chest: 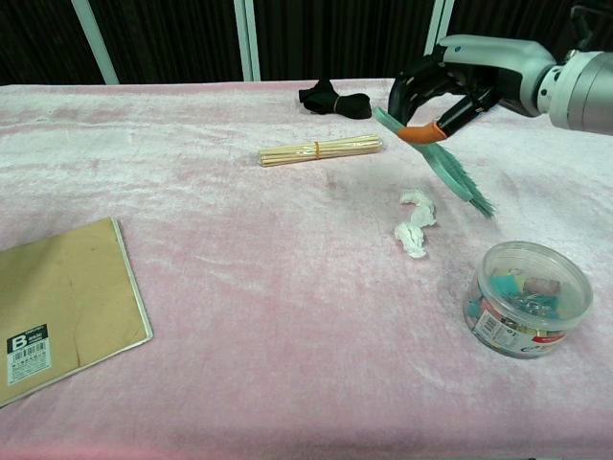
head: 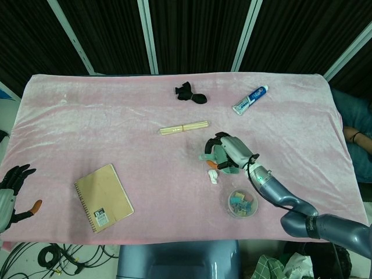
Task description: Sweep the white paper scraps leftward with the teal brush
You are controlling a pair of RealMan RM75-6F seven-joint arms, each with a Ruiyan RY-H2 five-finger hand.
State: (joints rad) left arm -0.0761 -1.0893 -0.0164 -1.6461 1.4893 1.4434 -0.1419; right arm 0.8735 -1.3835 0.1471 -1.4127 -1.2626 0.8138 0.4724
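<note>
1. Surface [chest: 239, 316], draped in pink cloth: brown notebook [chest: 62, 297] at left, clear tub of clips [chest: 525, 299] at right, stick bundle [chest: 321, 149] behind.
2. Right robot hand [chest: 450, 81] grips the teal brush [chest: 442, 163] by its handle, bristles angled down-right, lifted just right of the scraps.
3. Left robot hand [head: 13, 189] idle at the surface's left edge, fingers apart, holding nothing.
4. White paper scraps [chest: 414, 222], two crumpled pieces touching, near the tub.
5. Step judged: between strokes. Next: lower bristles behind the scraps, drag leftward.

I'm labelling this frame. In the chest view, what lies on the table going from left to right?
Notebook → bundle of wooden sticks → white paper scraps → clear plastic tub of clips.
</note>
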